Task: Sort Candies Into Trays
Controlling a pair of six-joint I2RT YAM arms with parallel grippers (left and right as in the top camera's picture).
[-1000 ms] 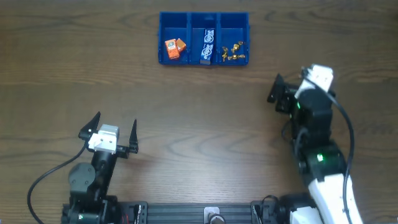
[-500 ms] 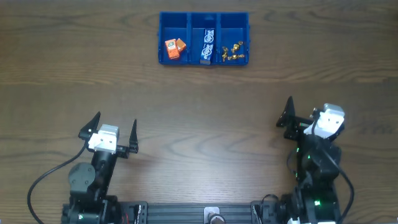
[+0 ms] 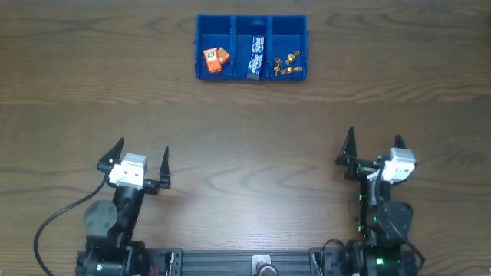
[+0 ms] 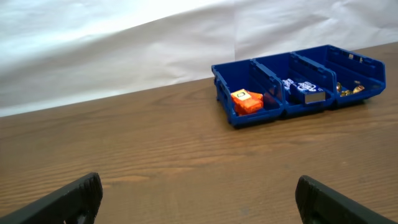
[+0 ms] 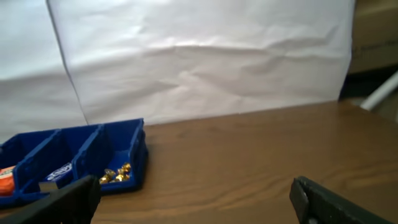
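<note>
The blue tray (image 3: 216, 32) lies at the far side of the wooden table (image 3: 245, 130), with orange candies (image 3: 215, 57), blue-wrapped candies (image 3: 255, 60) and gold candies (image 3: 288, 64) each in a separate compartment. The left gripper (image 3: 142, 147) and right gripper (image 3: 374, 138) sit well apart from it, fingers spread and empty.

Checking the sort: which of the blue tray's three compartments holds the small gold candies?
The right-end compartment in the top view holds the gold candies; the middle compartment has blue-wrapped candies, the left compartment orange candies.

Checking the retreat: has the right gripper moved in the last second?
Yes. The right gripper has pulled down the top view, away from the blue tray.
</note>
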